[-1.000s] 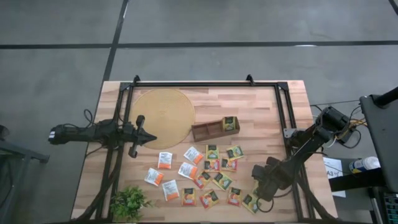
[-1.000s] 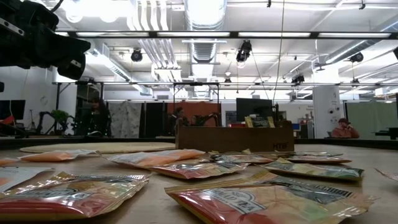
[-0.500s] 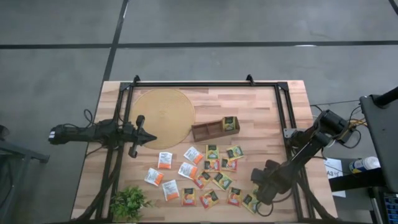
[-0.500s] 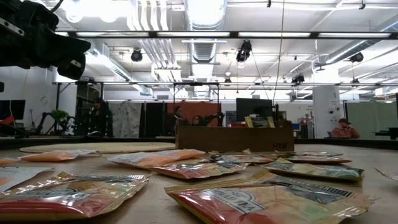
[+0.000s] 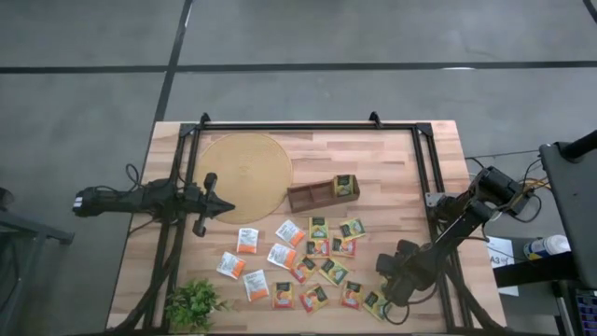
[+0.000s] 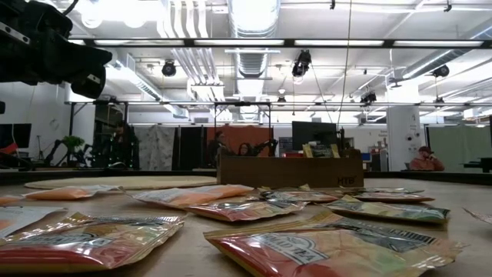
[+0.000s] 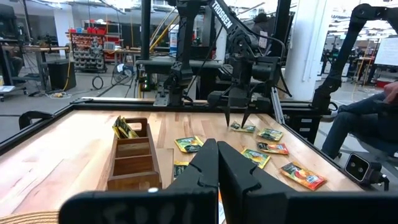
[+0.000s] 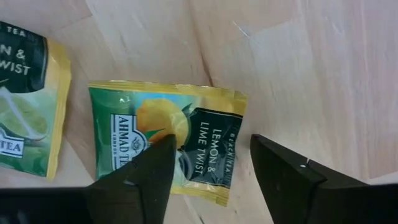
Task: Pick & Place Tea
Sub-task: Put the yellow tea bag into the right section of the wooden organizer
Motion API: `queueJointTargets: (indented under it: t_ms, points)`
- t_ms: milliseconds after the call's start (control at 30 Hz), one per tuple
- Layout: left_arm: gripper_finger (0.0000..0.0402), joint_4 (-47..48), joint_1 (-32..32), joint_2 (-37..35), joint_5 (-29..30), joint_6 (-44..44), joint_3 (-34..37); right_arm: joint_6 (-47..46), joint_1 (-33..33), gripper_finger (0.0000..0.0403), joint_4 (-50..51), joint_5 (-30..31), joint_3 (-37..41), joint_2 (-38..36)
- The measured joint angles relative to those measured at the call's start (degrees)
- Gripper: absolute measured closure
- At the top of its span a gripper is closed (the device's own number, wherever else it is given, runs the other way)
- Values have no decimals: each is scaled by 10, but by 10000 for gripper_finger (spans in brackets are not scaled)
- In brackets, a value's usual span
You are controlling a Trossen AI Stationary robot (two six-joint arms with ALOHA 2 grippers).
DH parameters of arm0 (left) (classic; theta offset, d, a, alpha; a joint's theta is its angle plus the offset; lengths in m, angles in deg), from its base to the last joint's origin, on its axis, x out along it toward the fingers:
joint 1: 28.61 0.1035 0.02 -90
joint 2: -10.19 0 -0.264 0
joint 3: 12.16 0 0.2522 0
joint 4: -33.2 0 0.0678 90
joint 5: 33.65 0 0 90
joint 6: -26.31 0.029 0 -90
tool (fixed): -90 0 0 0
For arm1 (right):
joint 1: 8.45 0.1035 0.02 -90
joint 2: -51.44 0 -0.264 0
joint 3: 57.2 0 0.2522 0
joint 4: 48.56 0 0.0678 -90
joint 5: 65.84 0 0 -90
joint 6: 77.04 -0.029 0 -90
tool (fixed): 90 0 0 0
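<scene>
Over the last second the right gripper [image 8: 208, 163] has edged down at the table's five o'clock, fingers spread astride a lemon-lime sachet [image 8: 168, 144], so a pick looks imminent, while the left gripper [image 5: 224, 207] waits closed at nine o'clock.

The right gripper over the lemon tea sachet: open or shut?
Open: the right gripper has its two dark fingers spread apart above the lemon and lime sachet.

The wooden table [image 5: 392, 159] carries scattered tea sachets [image 5: 317, 266], a compartment tray [image 5: 322, 193] (one sachet inside), a round mat [image 5: 244, 175] and a plant [image 5: 194, 303].
</scene>
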Motion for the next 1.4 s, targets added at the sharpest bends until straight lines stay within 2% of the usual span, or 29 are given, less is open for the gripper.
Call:
queueJointTargets:
  t_ms: [100,333,433,667,800,933,1233,1400]
  points:
    - [401,0,0,0,0,0,0,1,0,235,-3,-1,0,0]
    - [401,0,0,0,0,0,0,1,0,354,-3,3,0,0]
    - [401,0,0,0,0,0,0,2,0,387,4,7,1,-2]
    - [401,0,0,0,0,0,0,8,-13,394,79,43,-2,-35]
    - [401,0,0,0,0,0,0,51,-34,394,182,124,-42,-45]
    - [401,0,0,0,0,0,0,143,-70,394,226,205,-82,-46]
    - [401,0,0,0,0,0,0,364,-189,394,225,408,-119,-46]
    - [401,0,0,0,0,0,0,483,-260,394,176,459,-106,-46]
